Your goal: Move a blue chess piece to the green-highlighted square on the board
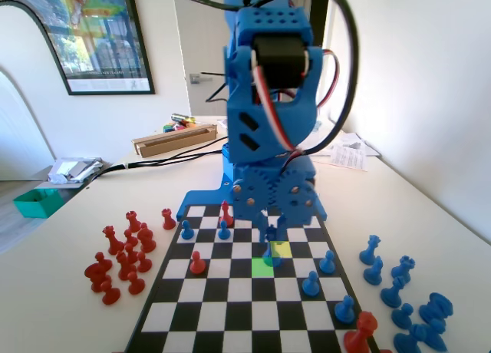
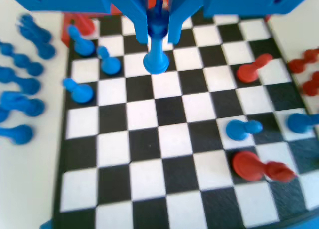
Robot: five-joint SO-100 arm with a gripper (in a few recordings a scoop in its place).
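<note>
Fixed view showed the blue arm bent over and reaching down to the board, with its big blue body hiding the far middle squares. The pincer was low, and it hung over the line where the green-highlighted square met the yellow square. The blue chess piece was right there under it, but the arm covered most of it, so it was hard to tell from this side if its base touched the board. In the wrist view the pincer had its two jaws closed on the thin neck of the blue chess piece, which hung straight down with its wide base over a black square. No green colour showed on the board from up there. The picture was blurry, so the small top of the piece was hard to make out. Red pieces stood in a bunch on the counter at the left of the fixed view, and blue pieces stood at the right, with the lowest ones cut off by the picture edge. A few blue pawns and a red pawn stood on the board.
</note>
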